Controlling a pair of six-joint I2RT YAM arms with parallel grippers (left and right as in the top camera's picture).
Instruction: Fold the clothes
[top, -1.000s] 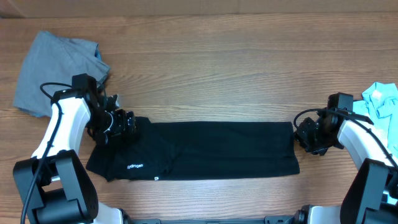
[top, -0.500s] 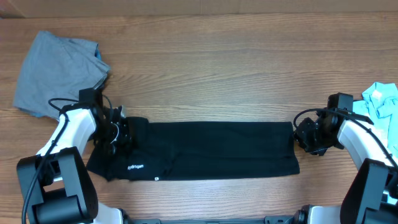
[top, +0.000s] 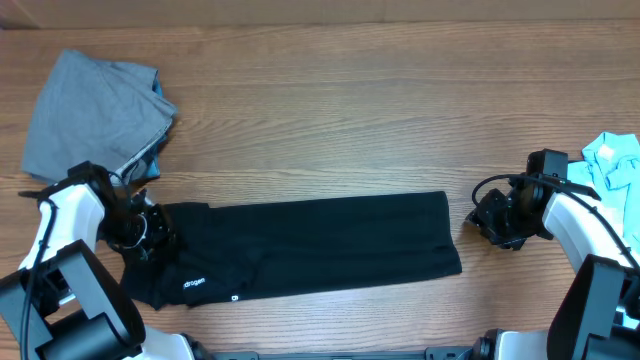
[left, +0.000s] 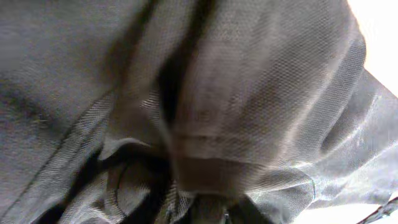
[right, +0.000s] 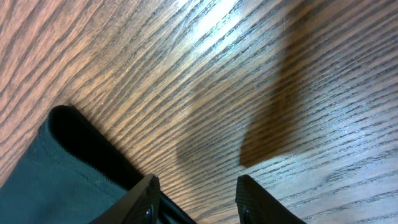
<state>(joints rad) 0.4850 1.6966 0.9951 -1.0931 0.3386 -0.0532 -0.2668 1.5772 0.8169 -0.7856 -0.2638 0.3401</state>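
Shirt (top: 310, 245) lies lengthwise across the frame's lower middle — left gripper (top: 158, 236) at its left end, gripping it — right gripper (top: 488, 218) open, empty, just off its right end.

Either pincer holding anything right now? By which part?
Left pincer looks shut on the black shirt, gripping bunched cloth at its left end. Right pincer is open over the bare table, holding nothing.
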